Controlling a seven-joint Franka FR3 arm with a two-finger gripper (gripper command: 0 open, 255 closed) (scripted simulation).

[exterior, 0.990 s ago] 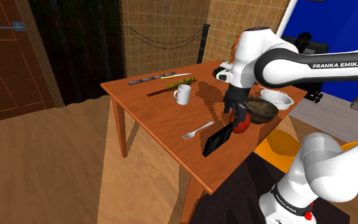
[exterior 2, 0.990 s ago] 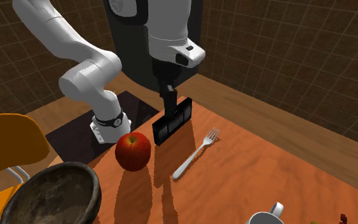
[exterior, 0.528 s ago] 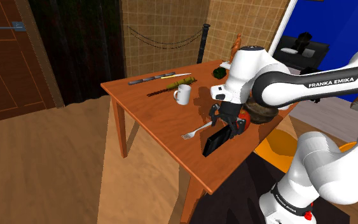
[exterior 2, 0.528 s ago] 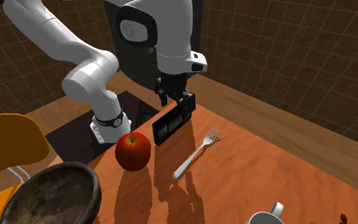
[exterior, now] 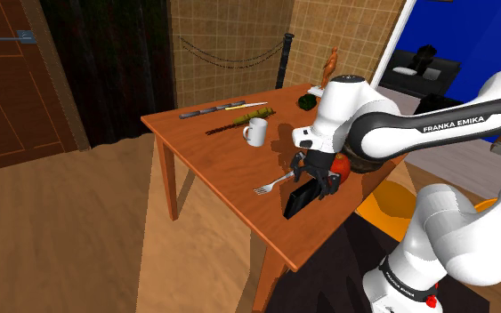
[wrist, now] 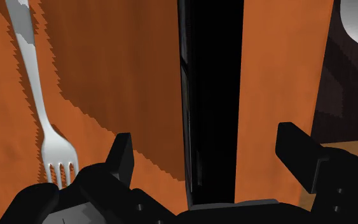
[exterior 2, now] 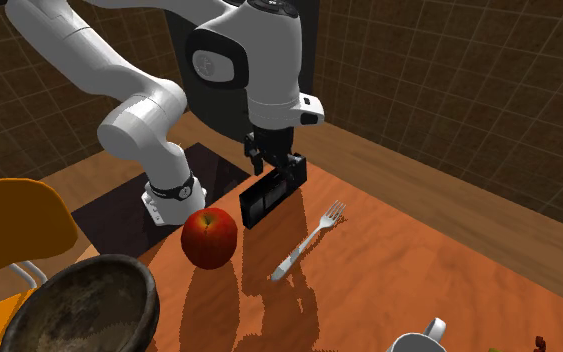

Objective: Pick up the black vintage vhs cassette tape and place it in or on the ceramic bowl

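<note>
Hand: my gripper [exterior: 315, 178] sits low over the table, its two black fingers spread wide on either side of the tape.
Grip: it holds nothing. In the wrist view the gripper [wrist: 209, 149] straddles the tape, and I see orange tabletop between each finger and the tape's sides.
Tape: the black video tape [exterior: 300, 200] is on the table near the edge closest to the stand. It appears to stand on a long edge. From the wrist it reads as a narrow black band [wrist: 212, 76] running straight away from the hand.
Tape, second exterior view: the tape [exterior 2: 264, 198] shows its windowed face, with the gripper [exterior 2: 277, 165] right at its upper end.
Bowl: the dark, rough-looking bowl [exterior 2: 89, 300] sits well apart from the tape, past the apple.
Apple: a red apple [exterior 2: 209, 237] lies between the bowl and the tape, near the tape but not touching it.
Fork: a pale fork [exterior 2: 307, 242] lies flat just beside the tape on the far side from the apple, its tines [wrist: 60, 159] close to one finger.
Mug: a white mug [exterior: 255, 132] stands farther up the table [exterior: 213, 156].
Writing: "FRANKA EMIKA" in white on the arm's dark forearm [exterior: 457, 126]. The same words appear on the lowest link by the stand [exterior: 404, 283].
Tape label: I can't make out any text on it.
</note>
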